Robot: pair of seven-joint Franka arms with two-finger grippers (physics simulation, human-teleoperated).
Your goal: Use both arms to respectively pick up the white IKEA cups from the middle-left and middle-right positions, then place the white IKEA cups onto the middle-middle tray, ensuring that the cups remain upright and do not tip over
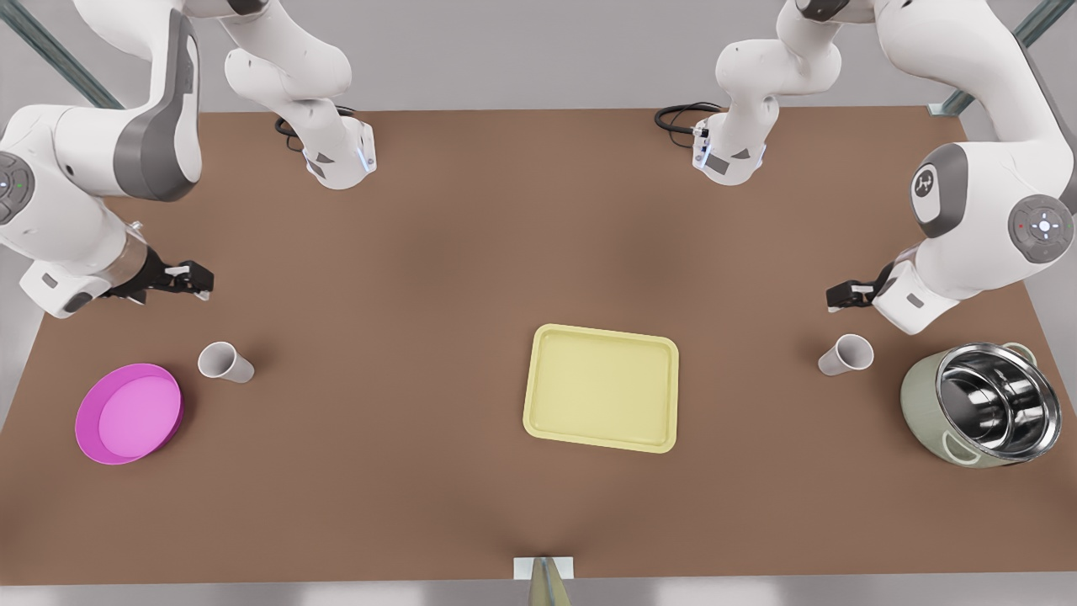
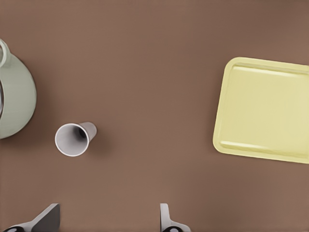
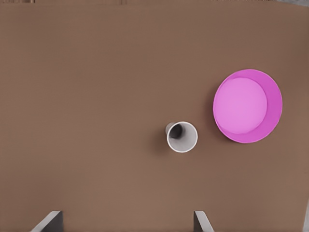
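Note:
Two white IKEA cups stand upright on the brown table, apart from the pale yellow tray (image 1: 602, 389) in the middle. One cup (image 1: 846, 354) is at the front view's right, and my left gripper (image 1: 846, 295) hovers open just behind it. In the left wrist view that cup (image 2: 73, 138) lies ahead of the open gripper (image 2: 108, 218), with the tray (image 2: 263, 111) off to the side. The other cup (image 1: 225, 362) is at the front view's left, and my right gripper (image 1: 189, 280) hangs open behind it. The right wrist view shows this cup (image 3: 182, 136) beyond the spread gripper (image 3: 128, 220).
A round magenta dish (image 1: 129, 413) sits close beside the cup at the front view's left. A greenish steel-lined pot (image 1: 980, 402) stands next to the cup at the front view's right. Bare table separates each cup from the tray.

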